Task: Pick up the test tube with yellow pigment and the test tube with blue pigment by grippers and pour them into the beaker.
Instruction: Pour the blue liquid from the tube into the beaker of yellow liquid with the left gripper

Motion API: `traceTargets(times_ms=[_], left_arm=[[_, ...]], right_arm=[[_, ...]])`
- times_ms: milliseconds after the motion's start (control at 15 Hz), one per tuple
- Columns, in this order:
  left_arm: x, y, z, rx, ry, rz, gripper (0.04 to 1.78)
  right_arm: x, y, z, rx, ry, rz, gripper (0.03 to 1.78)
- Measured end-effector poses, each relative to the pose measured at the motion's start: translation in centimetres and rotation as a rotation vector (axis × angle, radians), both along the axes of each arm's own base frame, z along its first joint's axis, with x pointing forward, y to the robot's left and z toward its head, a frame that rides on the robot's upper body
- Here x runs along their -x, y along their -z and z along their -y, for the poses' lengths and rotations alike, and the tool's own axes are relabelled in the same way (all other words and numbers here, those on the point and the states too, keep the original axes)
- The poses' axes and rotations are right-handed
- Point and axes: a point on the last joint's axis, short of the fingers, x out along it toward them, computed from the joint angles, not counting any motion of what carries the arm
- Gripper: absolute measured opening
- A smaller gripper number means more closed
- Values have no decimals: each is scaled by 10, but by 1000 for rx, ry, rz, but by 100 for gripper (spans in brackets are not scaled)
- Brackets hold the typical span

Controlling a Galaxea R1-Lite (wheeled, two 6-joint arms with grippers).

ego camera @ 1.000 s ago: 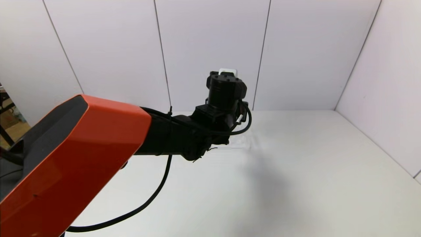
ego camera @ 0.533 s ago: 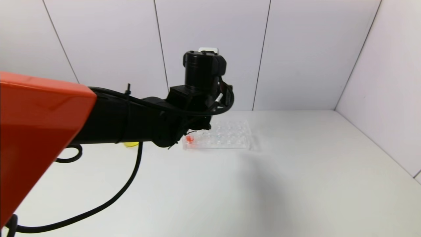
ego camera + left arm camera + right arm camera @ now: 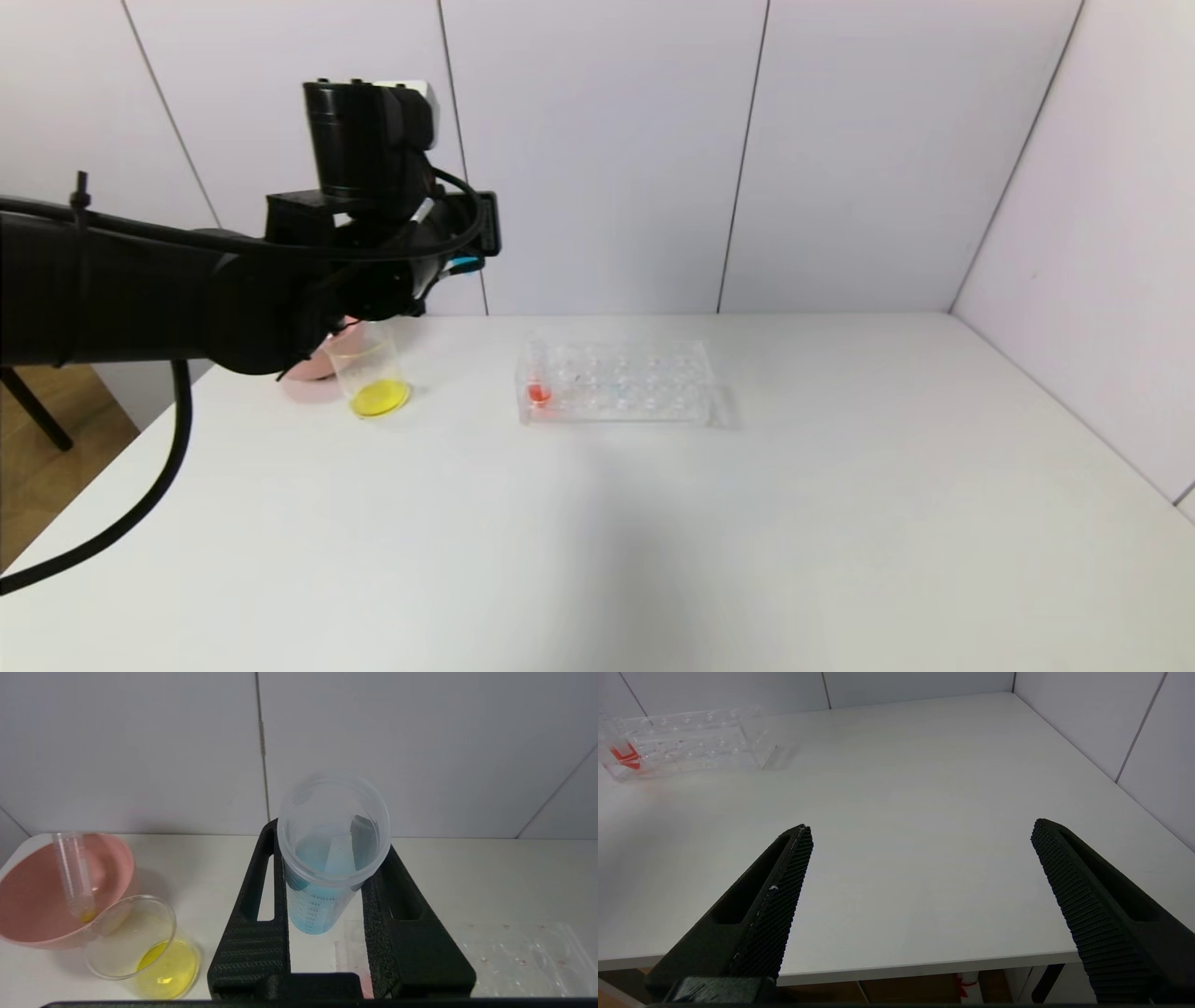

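My left gripper (image 3: 327, 840) is shut on the test tube with blue pigment (image 3: 332, 868), seen mouth-on with blue graduation marks. In the head view the left gripper (image 3: 471, 245) hangs high at the left, above and slightly right of the beaker (image 3: 372, 373). The beaker (image 3: 140, 947) holds yellow liquid. The test tube with yellow pigment (image 3: 72, 877) leans inside the pink bowl (image 3: 28, 905), with a trace of yellow at its bottom. My right gripper (image 3: 920, 833) is open and empty above the table's front edge.
The pink bowl (image 3: 313, 369) stands just behind the beaker at the table's left. The clear tube rack (image 3: 616, 383) sits mid-table with a red-liquid tube (image 3: 537, 392) at its left end; the rack also shows in the right wrist view (image 3: 682, 742). White walls close the back and right.
My left arm has swung left and upward from over the rack to above the beaker, carrying the blue tube. The rack, beaker and bowl have come into view.
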Motion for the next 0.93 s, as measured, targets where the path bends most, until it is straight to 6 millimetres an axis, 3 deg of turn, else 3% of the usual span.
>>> traceTargets(times_ms=[600, 933], left_arm=[[-9, 1, -120, 17, -144, -23, 46], [-11, 7, -165, 25, -140, -45, 46]], right_arm=[[0, 0, 0, 0, 0, 0, 171], [0, 0, 0, 0, 0, -1, 171]])
